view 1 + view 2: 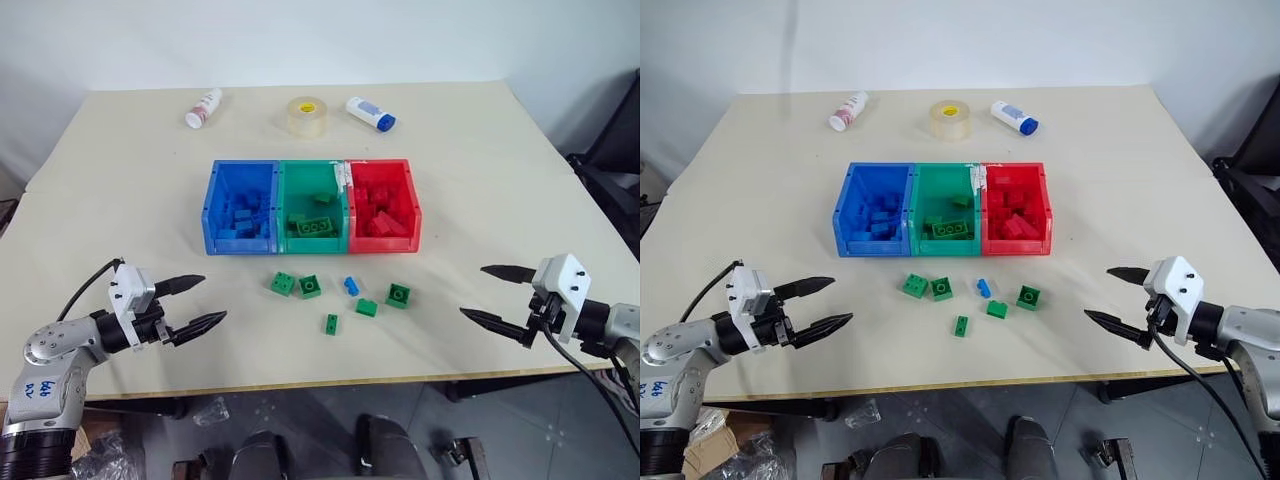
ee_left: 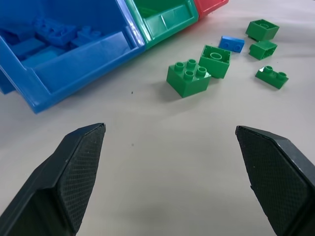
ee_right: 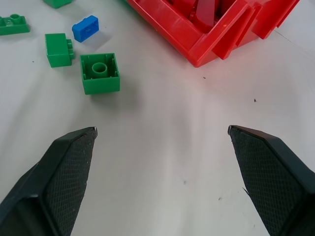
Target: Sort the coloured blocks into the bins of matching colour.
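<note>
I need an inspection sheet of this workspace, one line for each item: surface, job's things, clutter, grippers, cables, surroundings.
Surface: beige table, flat, a few small dark specks.
Job's things: blue bin, green bin and red bin joined in a row, each already holding bricks of its colour. Loose in front of them: five green blocks and one blue block.
Clutter: two white bottles lying down and a tape roll at the far edge.
Grippers: left gripper and right gripper open, empty, hovering on either side of the loose blocks.
Cables: black cable at the right wrist.
Surroundings: white wall behind.
</note>
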Tool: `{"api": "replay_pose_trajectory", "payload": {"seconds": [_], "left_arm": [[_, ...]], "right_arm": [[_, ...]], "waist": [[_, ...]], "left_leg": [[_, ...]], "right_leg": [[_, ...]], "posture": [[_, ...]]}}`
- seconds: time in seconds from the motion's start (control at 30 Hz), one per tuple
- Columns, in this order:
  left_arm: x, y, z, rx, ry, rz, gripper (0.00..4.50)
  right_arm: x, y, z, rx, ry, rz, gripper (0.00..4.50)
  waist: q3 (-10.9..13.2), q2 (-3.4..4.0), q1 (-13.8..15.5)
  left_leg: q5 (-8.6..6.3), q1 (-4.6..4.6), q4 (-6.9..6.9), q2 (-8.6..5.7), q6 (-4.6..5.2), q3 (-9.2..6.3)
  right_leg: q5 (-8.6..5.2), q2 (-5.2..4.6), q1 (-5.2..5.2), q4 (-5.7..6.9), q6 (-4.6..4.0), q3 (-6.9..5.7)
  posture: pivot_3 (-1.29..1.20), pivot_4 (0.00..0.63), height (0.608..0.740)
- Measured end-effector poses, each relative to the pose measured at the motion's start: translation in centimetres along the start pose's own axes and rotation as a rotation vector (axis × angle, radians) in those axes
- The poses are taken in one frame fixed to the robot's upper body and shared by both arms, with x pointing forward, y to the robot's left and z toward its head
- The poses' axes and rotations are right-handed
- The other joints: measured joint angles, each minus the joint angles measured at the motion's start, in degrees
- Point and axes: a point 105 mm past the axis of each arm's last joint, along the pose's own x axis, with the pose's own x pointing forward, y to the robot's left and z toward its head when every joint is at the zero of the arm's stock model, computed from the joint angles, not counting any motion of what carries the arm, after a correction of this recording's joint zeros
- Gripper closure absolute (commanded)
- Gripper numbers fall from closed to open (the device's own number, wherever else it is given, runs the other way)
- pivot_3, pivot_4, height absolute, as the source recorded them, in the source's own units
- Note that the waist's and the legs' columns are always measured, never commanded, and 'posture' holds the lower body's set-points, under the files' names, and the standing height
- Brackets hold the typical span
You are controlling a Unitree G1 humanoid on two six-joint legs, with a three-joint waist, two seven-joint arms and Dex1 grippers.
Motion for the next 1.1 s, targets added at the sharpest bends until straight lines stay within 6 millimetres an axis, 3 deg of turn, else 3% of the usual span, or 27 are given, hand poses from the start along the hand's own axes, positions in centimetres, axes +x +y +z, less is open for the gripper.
{"api": "replay_pose_trajectory", "payload": {"seconds": [0.37,0.47,0.67,0.87,1.0,1.1], "left_arm": [[1.2,0.2,-0.2,-0.008,0.015,-0.025,0.0],[1.7,0.1,-0.1,-0.006,0.016,-0.041,0.0],[2.1,0.0,0.1,-0.025,-0.01,-0.089,0.0],[2.4,-0.1,0.3,-0.024,-0.025,-0.113,0.0],[2.7,-0.3,0.4,-0.024,-0.036,-0.123,0.0],[2.9,-0.5,0.4,-0.023,-0.047,-0.132,0.0]], "right_arm": [[0.4,-0.4,1.1,-0.015,-0.013,-0.029,0.04],[0.3,0.0,0.6,0.016,0.015,-0.025,0.04],[-2.8,0.0,-1.2,0.063,0.143,-0.06,0.04],[-4.9,0.2,-1.1,0.064,0.214,-0.084,0.04],[-4.7,0.4,-0.6,0.063,0.209,-0.068,0.04],[-2.9,0.4,0.8,0.03,0.175,-0.021,0.04]], "waist": [[0.0,0.0,0.0],[0.0,0.0,0.04],[0.0,-0.01,0.51],[0.0,-0.02,0.07],[-0.01,-0.02,-0.11],[-0.01,-0.03,-0.16]], "left_leg": [[-0.01,0.0,0.01,0.0,0.0,-0.02],[-0.01,-0.01,0.0,0.0,0.0,-0.02],[-0.04,-0.05,0.01,-0.02,0.03,-0.02],[-0.02,-0.03,0.01,-0.01,0.03,-0.02],[-0.01,0.0,0.01,-0.01,0.03,-0.01],[-0.01,0.03,0.03,-0.01,0.03,-0.01]], "right_leg": [[0.0,0.0,0.0,0.01,0.0,-0.01],[0.0,0.0,0.0,0.0,0.0,-0.02],[0.01,0.0,0.02,-0.09,0.01,-0.04],[0.01,0.0,0.04,-0.1,0.01,-0.01],[0.01,0.0,0.04,-0.08,0.01,0.02],[0.01,0.0,0.04,-0.06,0.01,0.05]], "posture": [[0.0,0.15,0.74],[0.0,0.15,0.74],[0.0,0.15,0.74],[0.0,0.15,0.74],[0.0,0.15,0.74],[0.0,0.15,0.74]]}}
